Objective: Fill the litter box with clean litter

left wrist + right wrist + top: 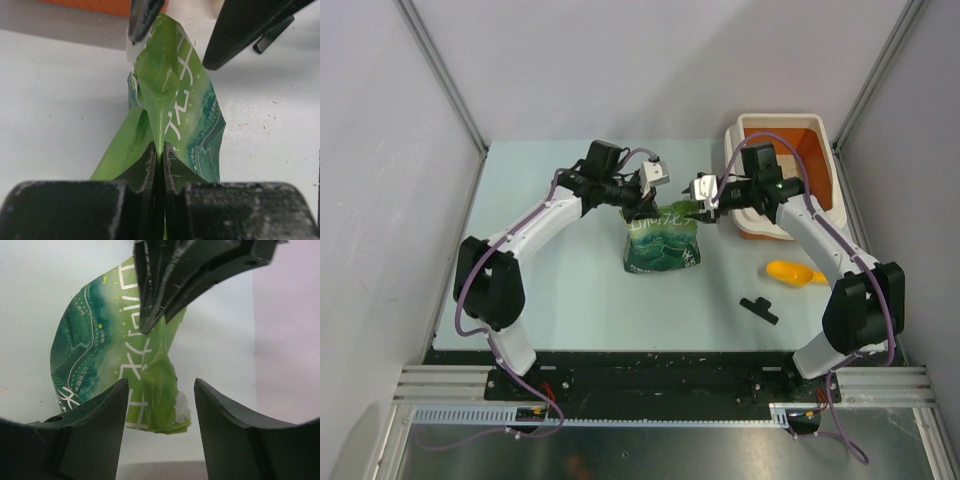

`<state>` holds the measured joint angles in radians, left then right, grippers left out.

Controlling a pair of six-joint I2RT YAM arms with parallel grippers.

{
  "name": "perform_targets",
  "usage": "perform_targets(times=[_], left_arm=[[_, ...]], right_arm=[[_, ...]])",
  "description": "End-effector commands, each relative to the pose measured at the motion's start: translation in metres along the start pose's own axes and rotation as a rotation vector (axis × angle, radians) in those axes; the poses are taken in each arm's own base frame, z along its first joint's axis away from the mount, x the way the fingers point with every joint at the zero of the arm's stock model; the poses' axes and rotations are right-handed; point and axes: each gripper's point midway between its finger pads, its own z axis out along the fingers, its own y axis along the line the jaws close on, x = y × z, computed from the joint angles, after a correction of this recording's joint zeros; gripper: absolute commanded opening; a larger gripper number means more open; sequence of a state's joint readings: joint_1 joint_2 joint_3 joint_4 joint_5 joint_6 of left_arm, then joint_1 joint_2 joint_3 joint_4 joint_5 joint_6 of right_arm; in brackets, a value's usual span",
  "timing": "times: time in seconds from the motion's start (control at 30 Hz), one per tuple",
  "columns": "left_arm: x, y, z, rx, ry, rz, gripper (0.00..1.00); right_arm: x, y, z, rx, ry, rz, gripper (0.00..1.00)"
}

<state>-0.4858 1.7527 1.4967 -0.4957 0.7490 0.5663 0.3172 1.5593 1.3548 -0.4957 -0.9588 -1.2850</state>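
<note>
From above, the rectangular plastic litter box (785,128), orange-walled with a wide white rim, sat at the far right corner of the pale counter (550,290), partly covered by the right arm. A green printed pouch bag (662,245) stood near the middle of the counter, with the left end effector (642,208) at its top left corner and the right end effector (703,210) at its top right. A yellow-orange plastic scoop (795,272) and a small black piece (758,309) lay nearer the right base. In the left wrist view, the left end effector (160,150) was pressed fully together on the bag's (175,100) creased upper edge, while the right end effector (172,52) stood spread at the far end of that edge; a strip of the litter box (95,4) showed behind. In the right wrist view, the right end effector (160,390) was wide apart with the bag's (100,350) crumpled corner between its fingers, gripping nothing, and the left end effector (150,327) pinched the bag beyond.
</note>
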Motion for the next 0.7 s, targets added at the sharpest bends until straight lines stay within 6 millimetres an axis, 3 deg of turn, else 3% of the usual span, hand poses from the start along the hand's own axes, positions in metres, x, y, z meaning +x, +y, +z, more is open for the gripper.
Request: perform_targets(times=[0.0,0.37,0.57,0.67], left_arm=[[-0.013,0.014,-0.010,-0.028,-0.031,-0.031,0.10],[-0.014,0.014,-0.010,-0.017,-0.039,-0.040,0.10],[-0.014,0.011,-0.010,-0.009,-0.043,-0.024,0.10],[-0.012,0.014,-0.011,-0.018,-0.036,-0.013,0.12]], right_arm=[[-0.002,0.014,0.009,-0.064,-0.028,-0.059,0.60],[0.038,0.014,0.022,-0.072,0.025,-0.002,0.58],[0.045,-0.003,0.020,-0.001,0.014,0.104,0.56],[0.044,-0.006,0.018,-0.002,0.002,0.149,0.50]])
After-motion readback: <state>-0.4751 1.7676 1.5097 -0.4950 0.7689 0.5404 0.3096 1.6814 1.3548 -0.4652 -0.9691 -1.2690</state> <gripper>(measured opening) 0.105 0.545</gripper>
